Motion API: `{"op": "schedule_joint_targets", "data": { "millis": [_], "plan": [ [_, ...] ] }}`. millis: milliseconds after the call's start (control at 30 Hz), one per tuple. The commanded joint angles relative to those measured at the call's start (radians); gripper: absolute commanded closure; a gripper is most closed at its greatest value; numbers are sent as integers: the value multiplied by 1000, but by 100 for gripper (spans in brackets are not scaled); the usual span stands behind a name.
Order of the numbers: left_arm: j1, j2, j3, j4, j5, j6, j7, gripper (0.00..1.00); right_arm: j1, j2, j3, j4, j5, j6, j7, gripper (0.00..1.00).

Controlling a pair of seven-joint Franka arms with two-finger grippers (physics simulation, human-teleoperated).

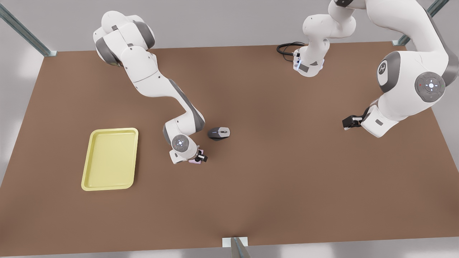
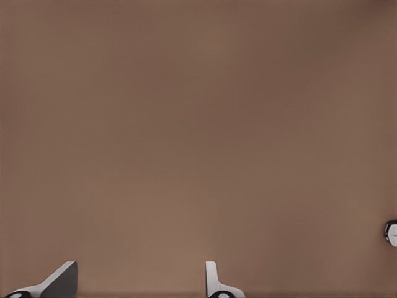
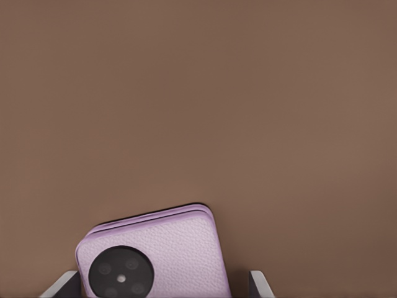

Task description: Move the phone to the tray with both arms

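The pale pink-lilac phone [image 3: 155, 248] lies flat on the brown table, its black camera ring facing up. In the front view a sliver of the phone [image 1: 195, 161] peeks out under the arm on the front view's left. My right gripper [image 3: 161, 280] [image 1: 200, 157] is low over it, open, with one finger on each side of the phone. The yellow tray [image 1: 110, 158] lies toward the front view's left, apart from the phone. My left gripper [image 2: 136, 280] [image 1: 349, 122] waits open over bare table at the front view's right.
A grey computer mouse [image 1: 219, 133] sits just behind the right gripper, close to that arm's wrist. A black cable [image 1: 287, 48] loops at the far edge by the other arm's base. Bare brown table [image 1: 272, 179] stretches between the two grippers.
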Motion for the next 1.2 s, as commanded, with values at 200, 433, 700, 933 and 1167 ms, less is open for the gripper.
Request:
{"op": "schedule_joint_targets", "data": {
  "millis": [200, 433, 700, 933, 1167],
  "plan": [
    [0, 4, 0, 1, 0, 1, 12, 0, 1, 5, 1, 0, 1, 1, -2, 1],
    [0, 10, 0, 1, -1, 1, 12, 0, 1, 8, 1, 0, 1, -2, -20, 10],
    [0, 8, 0, 1, -1, 1, 12, 0, -2, 2, 1, 0, 1, -9, -35, 16],
    [2, 8, 0, 2, -4, 1, 12, 0, -5, -10, -1, -3, 3, -12, -54, 20],
    [2, 8, 0, 4, -6, 0, 12, 0, -15, -33, -7, -12, 3, -29, -92, 22]
  ]
}}
